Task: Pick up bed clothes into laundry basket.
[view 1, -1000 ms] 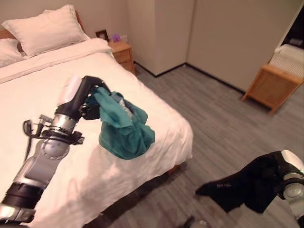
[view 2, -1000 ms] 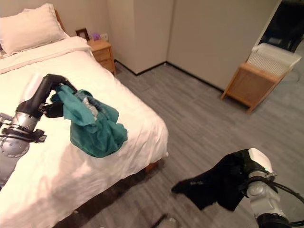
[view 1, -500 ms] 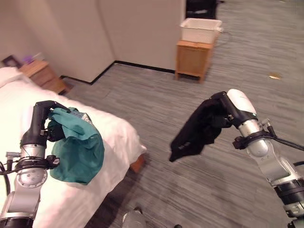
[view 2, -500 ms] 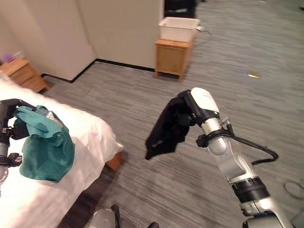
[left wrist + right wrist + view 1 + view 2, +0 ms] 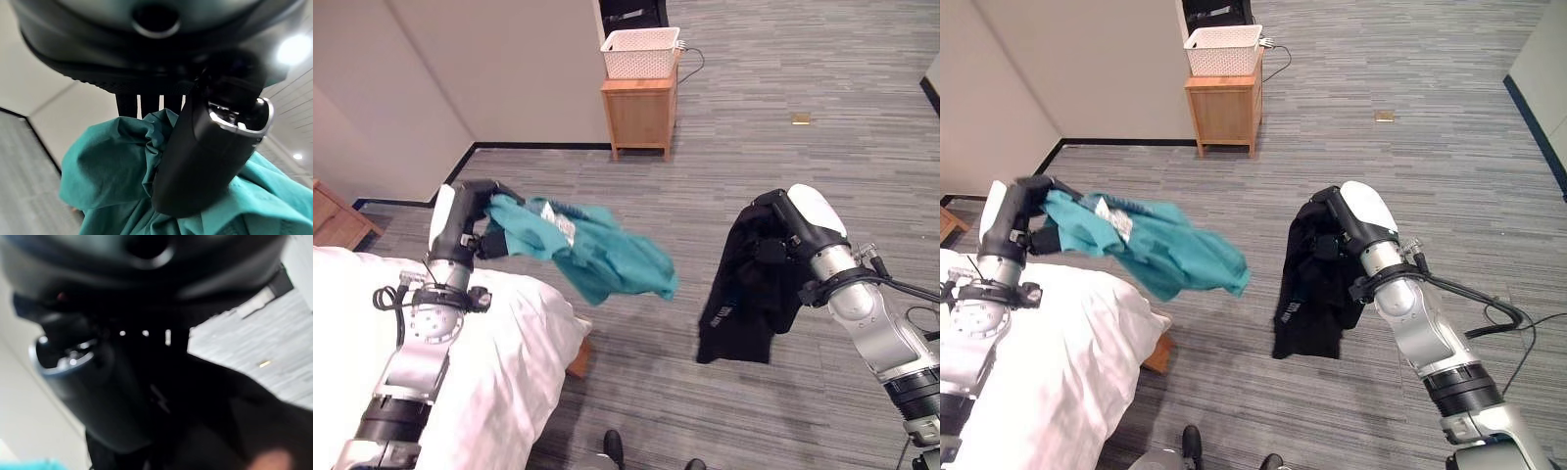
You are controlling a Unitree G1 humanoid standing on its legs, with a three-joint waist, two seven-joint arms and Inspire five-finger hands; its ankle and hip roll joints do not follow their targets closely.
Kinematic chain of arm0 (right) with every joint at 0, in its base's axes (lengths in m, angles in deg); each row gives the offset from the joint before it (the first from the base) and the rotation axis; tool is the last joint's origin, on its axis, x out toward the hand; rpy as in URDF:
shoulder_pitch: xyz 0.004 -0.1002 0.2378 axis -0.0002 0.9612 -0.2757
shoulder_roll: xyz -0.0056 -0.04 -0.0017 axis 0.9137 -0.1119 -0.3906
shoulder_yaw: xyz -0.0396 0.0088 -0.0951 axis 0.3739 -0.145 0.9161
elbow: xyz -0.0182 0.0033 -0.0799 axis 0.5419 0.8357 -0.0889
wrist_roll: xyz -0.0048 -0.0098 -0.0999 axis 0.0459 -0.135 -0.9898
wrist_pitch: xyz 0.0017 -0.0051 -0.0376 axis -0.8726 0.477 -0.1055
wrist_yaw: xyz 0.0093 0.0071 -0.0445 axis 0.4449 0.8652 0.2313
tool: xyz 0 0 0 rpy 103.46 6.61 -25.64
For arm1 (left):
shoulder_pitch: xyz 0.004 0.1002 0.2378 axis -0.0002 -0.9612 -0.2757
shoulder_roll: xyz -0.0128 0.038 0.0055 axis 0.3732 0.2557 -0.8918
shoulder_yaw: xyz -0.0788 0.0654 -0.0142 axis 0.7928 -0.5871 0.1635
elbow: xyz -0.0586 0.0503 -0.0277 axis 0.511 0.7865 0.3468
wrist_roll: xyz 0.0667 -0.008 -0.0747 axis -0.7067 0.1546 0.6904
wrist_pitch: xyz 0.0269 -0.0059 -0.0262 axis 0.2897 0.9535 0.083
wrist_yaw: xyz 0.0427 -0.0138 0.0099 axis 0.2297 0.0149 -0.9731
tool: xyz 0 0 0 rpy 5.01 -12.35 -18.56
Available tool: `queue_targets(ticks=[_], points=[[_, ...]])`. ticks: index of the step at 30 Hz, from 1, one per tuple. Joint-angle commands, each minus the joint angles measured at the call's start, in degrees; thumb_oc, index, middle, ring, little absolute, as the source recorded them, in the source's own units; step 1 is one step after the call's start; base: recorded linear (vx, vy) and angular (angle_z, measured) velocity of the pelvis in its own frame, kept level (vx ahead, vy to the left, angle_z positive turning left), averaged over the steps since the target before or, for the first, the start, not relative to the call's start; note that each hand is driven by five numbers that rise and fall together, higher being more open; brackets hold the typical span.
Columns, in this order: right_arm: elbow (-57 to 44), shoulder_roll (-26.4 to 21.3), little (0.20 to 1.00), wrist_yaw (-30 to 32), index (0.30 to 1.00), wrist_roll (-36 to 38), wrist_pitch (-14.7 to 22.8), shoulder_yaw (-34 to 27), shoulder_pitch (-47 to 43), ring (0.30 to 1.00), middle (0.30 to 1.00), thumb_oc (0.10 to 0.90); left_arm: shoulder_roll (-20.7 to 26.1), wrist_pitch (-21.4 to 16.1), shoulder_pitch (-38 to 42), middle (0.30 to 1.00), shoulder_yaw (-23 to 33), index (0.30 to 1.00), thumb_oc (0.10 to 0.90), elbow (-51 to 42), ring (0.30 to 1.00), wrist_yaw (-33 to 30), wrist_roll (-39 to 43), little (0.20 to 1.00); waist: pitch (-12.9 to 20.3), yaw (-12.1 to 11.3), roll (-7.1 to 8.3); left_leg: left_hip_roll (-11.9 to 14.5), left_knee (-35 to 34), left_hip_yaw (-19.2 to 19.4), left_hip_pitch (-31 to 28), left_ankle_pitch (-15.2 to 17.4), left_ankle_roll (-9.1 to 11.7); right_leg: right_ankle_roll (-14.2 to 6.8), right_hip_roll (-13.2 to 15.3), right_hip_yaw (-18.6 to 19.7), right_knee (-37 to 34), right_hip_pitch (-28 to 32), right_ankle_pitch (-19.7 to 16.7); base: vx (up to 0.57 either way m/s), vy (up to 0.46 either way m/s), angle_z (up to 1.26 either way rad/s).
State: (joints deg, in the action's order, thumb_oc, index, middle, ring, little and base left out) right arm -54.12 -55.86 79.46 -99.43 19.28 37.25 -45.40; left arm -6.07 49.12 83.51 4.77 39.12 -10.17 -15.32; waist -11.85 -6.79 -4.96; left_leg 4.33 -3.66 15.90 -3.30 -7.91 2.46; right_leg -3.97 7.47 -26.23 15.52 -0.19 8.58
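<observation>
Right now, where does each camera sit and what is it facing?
Left eye and right eye views: head, looking down across the floor to the white laundry basket on a wooden cabinet; both arms show.
Left wrist view: left hand gripping the teal garment.
Right wrist view: right hand gripping the black garment.
Eye views share both garments.

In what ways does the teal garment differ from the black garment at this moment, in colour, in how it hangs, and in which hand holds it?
The teal garment is bright, with a pale label patch; the black garment is dark throughout. The teal one streams out sideways from the left hand beside the bed; the black one hangs straight down from the right hand over the floor. Both are gripped and off every surface.
</observation>
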Motion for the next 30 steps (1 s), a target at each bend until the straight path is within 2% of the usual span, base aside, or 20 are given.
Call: queue_targets(ticks=[1, 3, 5, 6, 7, 9, 12, 14, 15, 16, 17, 18, 19, 20, 23, 24, 25, 26, 28, 30], points=[[-2.9, -1.1, 0.3, 2.3, 0.3, 0.4, 2.9, -1.3, -10.4, 0.3, 0.3, 0.4, 5.3, -2.2, 4.8, 0.3, 4.6, 0.3, 0.4, -1.9, 0.3, -4.0, -0.8, 0.3, 2.7, -0.5, 1.33, 1.3, 1.1, 1.0, -4.5, 10.4, -0.3, -11.0, 10.7, -1.4, 7.1, -1.3, -15.1, 0.16, 0.153, -0.25], [-3.0, -0.9, 0.3, 2.1, 0.3, -0.2, 2.4, -2.3, -8.9, 0.3, 0.3, 0.4, 4.6, -1.4, 4.5, 0.3, 4.7, 0.3, 0.4, -2.1, 0.3, -4.5, -3.0, 0.3, 2.0, 0.8, 1.7, 1.1, -0.2, 0.3, -6.7, 11.2, -0.5, -10.8, 9.8, 0.7, 9.5, -6.8, -13.7, 0.28, 0.111, -0.2], [-3.4, -1.9, 0.3, 2.3, 0.3, -0.4, 2.4, -4.1, -7.1, 0.3, 0.3, 0.4, 4.5, -1.3, 4.0, 0.3, 4.6, 0.3, 0.4, -2.7, 0.3, -4.2, -4.8, 0.3, 1.9, 2.2, 3.36, 0.0, -0.8, -0.5, -8.0, 12.5, -0.1, -9.5, 8.5, -0.1, 3.3, -9.0, -12.6, 0.3, -0.021, -0.08], [-3.5, -1.9, 0.3, 2.3, 0.3, -0.4, 2.4, -4.3, -6.8, 0.3, 0.3, 0.4, 4.5, -1.3, 4.0, 0.3, 4.6, 0.3, 0.4, -2.8, 0.3, -4.2, -4.9, 0.3, 2.0, 2.3, 3.3, 0.2, -0.7, -0.6, -7.9, 12.6, -0.1, -9.5, 8.2, -0.4, 2.8, -8.7, -12.7, 0.47, -0.137, 0.19], [-3.4, -2.6, 0.3, 3.1, 0.3, -0.5, 2.5, -6.0, -4.8, 0.3, 0.3, 0.4, 4.2, -1.2, 3.2, 0.3, 4.8, 0.3, 0.4, -2.8, 0.3, -3.9, -5.5, 0.3, 2.0, 3.2, 5.03, -0.2, -1.0, -0.8, -10.2, 14.1, 1.4, -8.8, 9.3, -3.6, -8.1, -10.8, -14.2, 0.55, -0.181, 0.18], [-3.8, -1.5, 0.3, 3.7, 0.3, -0.4, 2.5, -7.3, -3.0, 0.3, 0.3, 0.4, 4.2, -0.9, 4.0, 0.3, 4.8, 0.3, 0.4, -1.6, 0.3, -3.9, -5.6, 0.3, 2.7, 3.9, 5.39, 1.5, -1.1, -1.9, -12.7, 16.1, 3.1, -9.9, 9.9, -5.3, -16.9, -12.3, -16.6, 0.68, -0.19, 0.23], [-5.2, 0.0, 0.3, 4.0, 0.3, -1.5, 2.2, -9.3, 0.7, 0.3, 0.3, 0.4, 3.8, -0.8, 4.8, 0.3, 4.5, 0.3, 0.4, 1.3, 0.3, -4.1, -4.4, 0.3, 3.3, 5.6, 5.32, 4.5, -1.1, -1.6, -17.7, 19.6, 5.8, -10.8, 13.8, -7.2, -19.1, -15.6, -19.5, 0.57, -0.107, 0.38], [-5.8, 0.3, 0.3, 3.7, 0.3, -1.8, 1.9, -9.8, 2.2, 0.3, 0.3, 0.4, 4.0, -1.0, 5.2, 0.3, 3.9, 0.3, 0.4, 2.1, 0.3, -3.7, -4.0, 0.3, 3.5, 6.1, 5.79, 4.7, -0.1, -1.6, -19.2, 20.3, 6.3, -10.7, 14.4, -8.4, -18.4, -15.0, -21.0, 0.61, -0.074, 0.38], [-5.5, 0.3, 0.3, 3.4, 0.3, -1.7, 1.8, -10.2, 3.8, 0.3, 0.3, 0.4, 3.6, -0.7, 5.6, 0.3, 2.9, 0.3, 0.4, 3.7, 0.3, -3.8, -4.0, 0.3, 4.4, 7.7, 5.77, 6.9, 6.3, -2.9, -20.8, 19.2, 7.8, -10.0, 14.1, -8.5, -16.4, -13.5, -22.6, 1.02, -0.129, 0.56], [-5.5, -0.3, 0.3, 3.2, 0.3, -1.6, 1.7, -10.7, 4.5, 0.3, 0.3, 0.4, 3.4, -0.7, 5.2, 0.3, 2.8, 0.3, 0.4, 3.6, 0.3, -3.7, -3.9, 0.3, 4.6, 8.5, 5.23, 8.8, 12.2, -3.4, -20.0, 15.3, 9.2, -9.1, 13.2, -8.7, -15.8, -12.5, -22.1, 1.28, -0.324, 0.86], [-5.5, 0.1, 0.3, 2.8, 0.3, 0.0, 1.7, -10.2, 5.4, 0.3, 0.3, 0.4, 2.9, 0.2, 2.3, 0.3, 4.5, 0.3, 0.4, 3.6, 0.3, -3.7, -2.8, 0.3, 4.5, 7.4, 5.14, 13.7, 33.5, -5.6, -12.9, 2.6, 11.3, -4.7, 6.9, -8.2, -17.4, -6.2, -17.4, 1.17, -0.561, 0.55], [-5.0, 0.1, 0.3, 3.3, 0.3, 1.4, 2.0, -8.4, 3.9, 0.3, 0.3, 0.4, 3.0, 0.8, -0.2, 0.3, 6.2, 0.3, 0.4, 3.0, 0.3, -3.9, -2.2, 0.3, 2.2, 4.0, 6.88, 14.2, 50.8, -9.5, -3.7, 0.1, 10.3, -1.1, 2.4, -8.6, -19.8, -0.2, -13.9, 0.9, -0.516, -0.14], [-4.9, 0.2, 0.3, 3.3, 0.3, 1.4, 2.1, -8.4, 3.7, 0.3, 0.3, 0.4, 3.1, 0.9, -0.2, 0.3, 6.3, 0.3, 0.4, 2.8, 0.3, -3.9, -2.3, 0.3, 2.0, 4.2, 7.14, 14.1, 51.7, -9.8, -2.9, 0.2, 10.1, -0.8, 2.7, -8.9, -19.8, -0.4, -14.1, 0.75, -0.362, -1.03], [-4.7, 0.0, 0.3, 3.1, 0.3, 2.3, 2.6, -7.0, 2.4, 0.3, 0.3, 0.4, 3.7, 0.9, -1.6, 0.3, 7.2, 0.3, 0.4, 2.5, 0.3, -4.2, -2.2, 0.3, -0.2, 1.1, 9.69, 12.4, 57.6, -10.1, 5.3, 5.4, 7.6, 0.0, 1.8, -7.2, -20.5, 3.0, -11.2, 0.47, -0.012, -1.31], [-4.2, 0.3, 0.3, 2.5, 0.3, 2.7, 3.0, -5.8, 1.1, 0.3, 0.3, 0.4, 4.4, 1.0, -3.0, 0.3, 8.4, 0.3, 0.4, 1.9, 0.3, -4.2, -3.1, 0.3, -0.8, -1.6, 10.04, 11.5, 54.6, -9.6, 12.9, 8.0, 7.0, -0.5, 0.6, -4.3, -20.5, 4.8, -9.2, 0.43, 0.125, -0.96], [-3.4, 0.2, 0.3, 2.5, 0.3, 3.3, 3.6, -4.6, -0.5, 0.3, 0.3, 0.4, 6.2, 1.0, -3.0, 0.3, 9.4, 0.3, 0.4, 1.3, 0.3, -4.5, -4.6, 0.3, -0.9, -3.9, 9.86, 11.2, 42.1, -6.6, 17.1, 9.4, 5.4, -1.8, -0.9, -2.4, -20.5, 6.8, -7.6, 0.89, 0.5, -0.72], [-2.0, -0.2, 0.3, 3.3, 0.3, 3.7, 5.0, -2.9, -2.6, 0.3, 0.3, 0.4, 8.7, 1.1, -2.6, 0.3, 10.2, 0.3, 0.4, 1.3, 0.3, -5.4, -5.9, 0.3, 0.0, -6.5, 9.05, 10.9, 21.4, -3.2, 18.0, 4.8, 4.8, -3.6, -3.0, -1.5, -20.5, 9.4, -5.4, 0.74, 0.417, -0.77], [-1.8, -0.1, 0.3, 3.4, 0.3, 3.7, 5.1, -2.7, -2.8, 0.3, 0.3, 0.4, 8.7, 1.1, -2.6, 0.3, 10.2, 0.3, 0.4, 1.3, 0.3, -5.4, -5.9, 0.3, -0.1, -6.6, 9.33, 10.6, 19.7, -2.8, 17.1, 3.9, 4.9, -3.5, -2.8, -1.3, -20.5, 9.4, -5.4, 0.64, 0.343, -0.77], [-0.6, -0.6, 0.3, 4.3, 0.3, 3.4, 5.4, -1.9, -5.0, 0.3, 0.3, 0.4, 11.3, 1.3, 0.7, 0.3, 8.7, 0.3, 0.4, 2.0, 0.3, -5.6, -6.2, 0.3, 0.0, -8.8, 9.08, 11.7, 7.6, -0.5, 18.6, -2.6, 6.2, -4.1, -4.5, -0.9, -20.5, 14.5, -2.4, 0.47, 0.202, -0.73], [0.5, 0.2, 0.3, 5.0, 0.3, 3.4, 5.5, -0.7, -7.1, 0.3, 0.3, 0.4, 14.0, 1.6, 2.8, 0.3, 7.0, 0.3, 0.4, 2.0, 0.3, -5.0, -6.3, 0.3, 0.8, -10.3, 10.3, 10.3, 7.8, 1.3, 16.8, -3.1, 4.4, -4.5, -5.8, -1.8, -17.7, 17.2, -2.0, 0.46, 0.183, -0.69]])
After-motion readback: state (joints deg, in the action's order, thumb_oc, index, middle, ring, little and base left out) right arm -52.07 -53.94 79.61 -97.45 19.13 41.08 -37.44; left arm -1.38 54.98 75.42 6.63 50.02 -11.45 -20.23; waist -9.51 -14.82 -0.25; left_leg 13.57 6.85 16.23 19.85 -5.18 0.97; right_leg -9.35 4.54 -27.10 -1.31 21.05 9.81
